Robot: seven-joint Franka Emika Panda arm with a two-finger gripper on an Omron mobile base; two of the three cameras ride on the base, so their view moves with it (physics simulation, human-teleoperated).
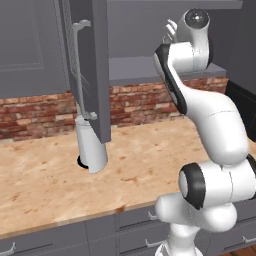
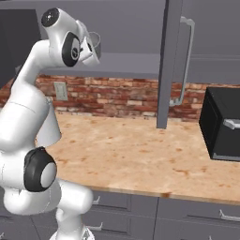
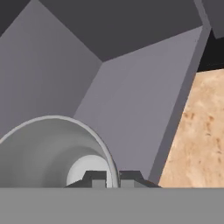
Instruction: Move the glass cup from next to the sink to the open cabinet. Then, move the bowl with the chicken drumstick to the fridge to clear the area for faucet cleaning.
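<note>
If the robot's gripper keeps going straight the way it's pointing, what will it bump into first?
Probably the grey inside wall of the open cabinet. The gripper, shut on the glass cup's rim, points into that cabinet, though how far off the wall is stays unclear.

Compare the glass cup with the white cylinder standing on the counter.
The glass cup is held high in the air, its rim pinched in the shut tool; the white cylinder stands on the counter. The glass cup is translucent and hollow; the white cylinder looks opaque, on a dark base. Both are pale and round.
</note>
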